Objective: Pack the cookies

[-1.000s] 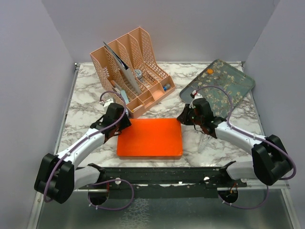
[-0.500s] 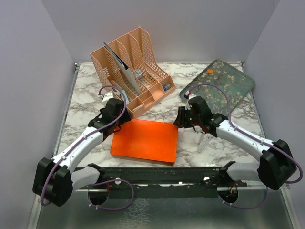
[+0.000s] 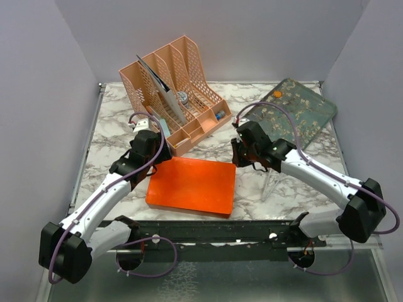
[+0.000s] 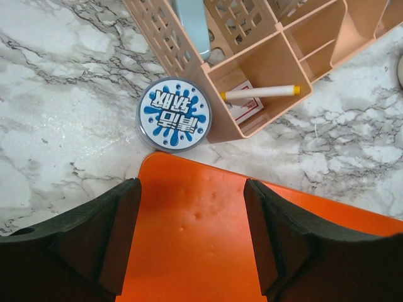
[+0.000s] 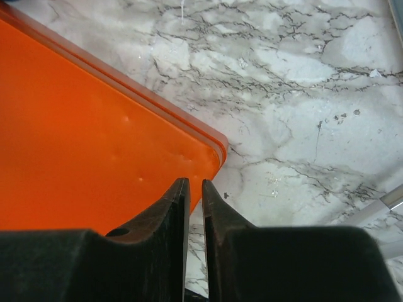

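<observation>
One orange round cookie (image 3: 277, 94) lies on the floral tray (image 3: 299, 116) at the back right; the other cookies are out of view. A flat orange box (image 3: 192, 185) lies at the front middle. My left gripper (image 3: 151, 162) is open and empty over the box's far left corner (image 4: 189, 207), jaws wide apart (image 4: 192, 189). The round blue-and-white tin (image 4: 174, 114) sits just beyond that corner. My right gripper (image 3: 237, 158) is shut and empty at the box's far right corner (image 5: 211, 148), its fingertips (image 5: 194, 185) just above the edge.
A peach desk organizer (image 3: 173, 88) stands at the back left, touching the tin, with a white marker (image 4: 261, 93) in a front compartment. A clear pen (image 3: 271, 182) lies right of the box on the marble table (image 3: 113, 126). Grey walls enclose three sides.
The orange box slid left and turned slightly, then stayed put. Both grippers have since risen a little, staying near the box's far corners.
</observation>
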Tool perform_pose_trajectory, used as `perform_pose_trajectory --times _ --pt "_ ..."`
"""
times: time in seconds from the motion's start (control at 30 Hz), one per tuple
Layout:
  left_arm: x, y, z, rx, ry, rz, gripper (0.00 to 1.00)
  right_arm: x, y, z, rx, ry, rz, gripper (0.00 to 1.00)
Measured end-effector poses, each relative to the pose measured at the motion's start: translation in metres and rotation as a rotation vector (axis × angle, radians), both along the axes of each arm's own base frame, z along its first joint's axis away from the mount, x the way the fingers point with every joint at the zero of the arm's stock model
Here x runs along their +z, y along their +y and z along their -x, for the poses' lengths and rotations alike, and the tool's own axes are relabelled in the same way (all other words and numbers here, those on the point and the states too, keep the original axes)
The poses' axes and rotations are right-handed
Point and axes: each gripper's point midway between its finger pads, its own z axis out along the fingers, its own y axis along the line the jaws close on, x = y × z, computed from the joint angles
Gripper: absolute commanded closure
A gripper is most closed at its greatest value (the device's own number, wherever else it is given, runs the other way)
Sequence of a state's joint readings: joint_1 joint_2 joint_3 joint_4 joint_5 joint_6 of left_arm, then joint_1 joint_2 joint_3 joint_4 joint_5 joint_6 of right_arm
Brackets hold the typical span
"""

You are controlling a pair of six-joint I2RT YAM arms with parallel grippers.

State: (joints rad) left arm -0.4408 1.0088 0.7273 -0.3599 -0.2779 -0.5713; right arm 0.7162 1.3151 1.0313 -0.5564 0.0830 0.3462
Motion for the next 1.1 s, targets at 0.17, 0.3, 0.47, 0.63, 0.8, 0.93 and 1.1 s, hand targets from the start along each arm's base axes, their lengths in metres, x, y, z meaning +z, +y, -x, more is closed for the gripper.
perform_pose_trajectory --times 0.17,0.3,0.47,0.63,0.8,0.93,1.1 --pt "-0.007 0.001 0.004 -0.019 0.030 -0.027 0.26 -0.013 -0.001 0.003 0.003 0.043 0.100 0.86" --pt "-0.017 0.001 0.007 -0.038 0.068 -0.051 0.26 -0.010 0.000 0.001 0.003 0.051 0.152 0.93" --pt "-0.023 0.000 0.008 -0.057 0.088 -0.065 0.26 0.002 0.008 -0.004 0.017 0.033 0.175 0.98" --pt "-0.023 0.000 0.009 -0.064 0.091 -0.073 0.25 -0.003 0.010 0.000 0.031 0.051 0.199 0.99" --pt "-0.024 0.000 0.009 -0.069 0.093 -0.077 0.25 -0.035 0.005 0.003 0.025 0.117 0.268 1.00" --pt "-0.024 0.001 0.010 -0.071 0.095 -0.080 0.25 -0.051 -0.003 0.006 -0.001 0.147 0.312 1.00" --pt "-0.025 0.001 0.010 -0.073 0.097 -0.083 0.25 -0.051 -0.005 0.006 -0.015 0.140 0.320 1.00"
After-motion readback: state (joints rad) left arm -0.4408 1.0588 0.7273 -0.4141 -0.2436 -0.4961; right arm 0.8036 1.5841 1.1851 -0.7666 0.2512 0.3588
